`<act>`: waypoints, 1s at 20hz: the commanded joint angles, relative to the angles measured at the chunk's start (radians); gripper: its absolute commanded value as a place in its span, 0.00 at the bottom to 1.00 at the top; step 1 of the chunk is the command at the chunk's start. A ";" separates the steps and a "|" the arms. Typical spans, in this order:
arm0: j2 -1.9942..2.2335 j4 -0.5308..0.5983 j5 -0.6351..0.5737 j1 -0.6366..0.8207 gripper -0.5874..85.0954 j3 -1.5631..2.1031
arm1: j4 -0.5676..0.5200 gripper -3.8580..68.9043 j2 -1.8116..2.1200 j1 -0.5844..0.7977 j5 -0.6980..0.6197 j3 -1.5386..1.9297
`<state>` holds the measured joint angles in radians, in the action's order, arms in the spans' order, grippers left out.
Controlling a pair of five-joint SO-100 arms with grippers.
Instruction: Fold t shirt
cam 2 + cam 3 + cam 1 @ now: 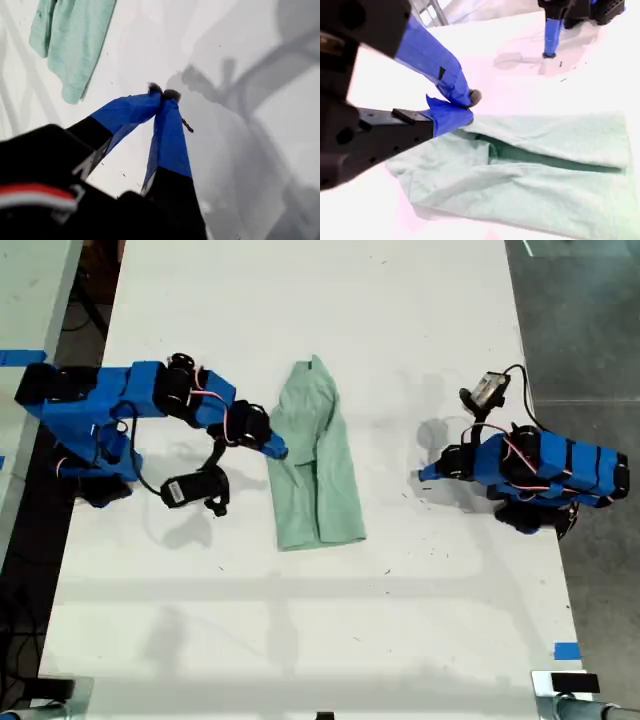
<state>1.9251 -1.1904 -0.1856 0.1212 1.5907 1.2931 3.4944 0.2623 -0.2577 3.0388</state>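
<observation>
Two hands: the first is down near the desk (300, 620) and the second is raised, one on each side of the t shirt (315, 465).
T shirt: it lies mid-desk, well in from every edge, long axis running between the far and near edges. Its sides are already turned in, making a narrow wrinkled strip with a seam-like trough down the middle.
My second hand (278, 448): jaws are closed, with the tips at the shirt's long edge that faces the desk's edge at the exterior view's left. Its wrist view shows the tips (470, 106) at the cloth (545, 170), but I cannot tell whether any fabric is pinched between them.
My first hand (425, 475): jaws are closed on nothing and the tips (162, 92) sit low over bare desk, apart from the shirt (75, 40).
Step in hand: by my reading, the lengthwise folds are done and the crosswise fold is not yet made.
Next move calls for: probably a sure pinch on one short end, a low lift and a carry over to the other end. One-sided pulling could drag the strip open.
</observation>
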 commanded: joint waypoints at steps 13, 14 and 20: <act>1.519 0.344 -0.012 0.195 0.01 1.528 | -0.003 0.06 0.015 -0.003 0.011 0.051; 1.634 0.282 -0.012 0.202 0.01 1.577 | -0.003 0.06 0.015 -0.005 0.012 0.051; 1.677 0.225 0.031 0.161 0.01 1.606 | 0.000 0.06 0.015 -0.006 0.018 0.051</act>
<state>3.5910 -0.9633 -0.1718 0.2792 3.1891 1.2931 3.4944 0.2623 -0.2485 3.0388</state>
